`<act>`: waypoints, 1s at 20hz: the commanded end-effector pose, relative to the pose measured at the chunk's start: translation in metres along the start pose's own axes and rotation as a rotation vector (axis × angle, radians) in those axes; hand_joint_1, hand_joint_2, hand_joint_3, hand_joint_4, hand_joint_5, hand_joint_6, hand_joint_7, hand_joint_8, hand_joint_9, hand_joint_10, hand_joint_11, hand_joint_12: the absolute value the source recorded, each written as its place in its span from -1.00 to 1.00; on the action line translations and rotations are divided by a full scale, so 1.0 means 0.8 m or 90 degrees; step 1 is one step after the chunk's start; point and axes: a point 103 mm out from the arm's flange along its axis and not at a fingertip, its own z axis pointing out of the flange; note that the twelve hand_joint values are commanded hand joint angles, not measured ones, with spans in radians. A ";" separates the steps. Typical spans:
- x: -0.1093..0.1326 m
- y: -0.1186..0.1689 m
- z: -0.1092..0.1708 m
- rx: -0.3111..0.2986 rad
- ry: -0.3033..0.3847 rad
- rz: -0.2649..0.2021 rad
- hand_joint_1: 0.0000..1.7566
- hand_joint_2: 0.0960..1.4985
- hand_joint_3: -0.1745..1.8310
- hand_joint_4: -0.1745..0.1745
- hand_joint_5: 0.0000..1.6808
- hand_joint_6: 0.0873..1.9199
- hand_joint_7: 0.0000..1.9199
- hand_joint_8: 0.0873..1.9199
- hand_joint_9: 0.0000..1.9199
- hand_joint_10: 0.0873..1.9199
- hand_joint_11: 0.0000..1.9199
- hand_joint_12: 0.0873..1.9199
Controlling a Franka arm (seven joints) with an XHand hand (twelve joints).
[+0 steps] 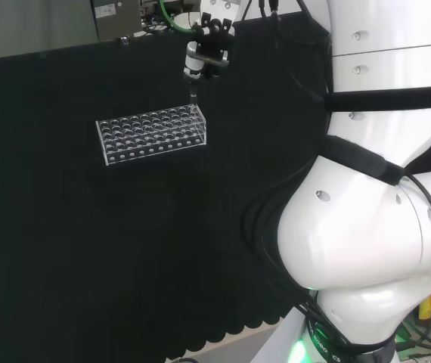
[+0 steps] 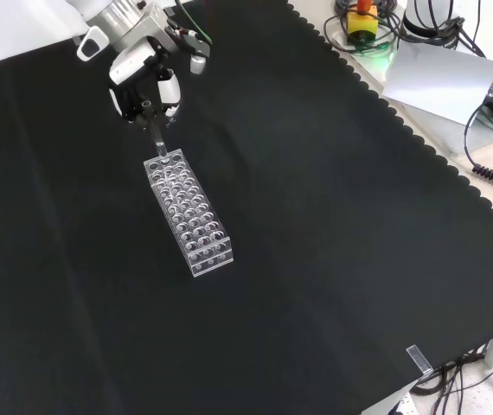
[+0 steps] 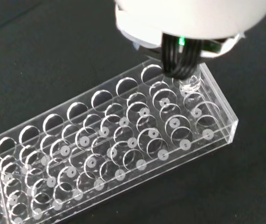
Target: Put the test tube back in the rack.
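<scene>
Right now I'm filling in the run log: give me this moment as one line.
hand: shut on test tube | tube: upright, lower end at the middle hole of rack's end row | rack: other holes look empty | step: insertion under way

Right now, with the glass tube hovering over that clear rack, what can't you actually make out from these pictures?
- Whether the test tube has entered a hole: in the wrist view black cables cover all but its lower end.
- How the hand grips it: in the head view the fingers are small and dark on dark.
- Whether the tube holds anything: clear glass, too thin.
- The far end of the rack: cut off by the wrist view's edge.
</scene>
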 end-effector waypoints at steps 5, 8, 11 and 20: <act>-0.003 0.000 0.005 0.007 -0.001 0.003 0.63 -0.34 -0.06 -1.00 0.53 -0.38 0.42 -0.24 0.38 -0.55 0.00 0.19; -0.007 0.000 0.012 0.013 -0.002 0.006 0.63 -0.34 -0.06 -1.00 0.53 -0.38 0.42 -0.24 0.38 -0.55 0.00 0.19; -0.010 0.001 0.018 0.018 0.000 0.009 0.63 -0.34 -0.06 -1.00 0.53 -0.39 0.42 -0.24 0.38 -0.55 0.00 0.19; -0.010 0.012 0.034 0.031 0.003 0.009 0.63 -0.34 -0.06 -1.00 0.53 -0.39 0.42 -0.24 0.38 -0.55 0.00 0.19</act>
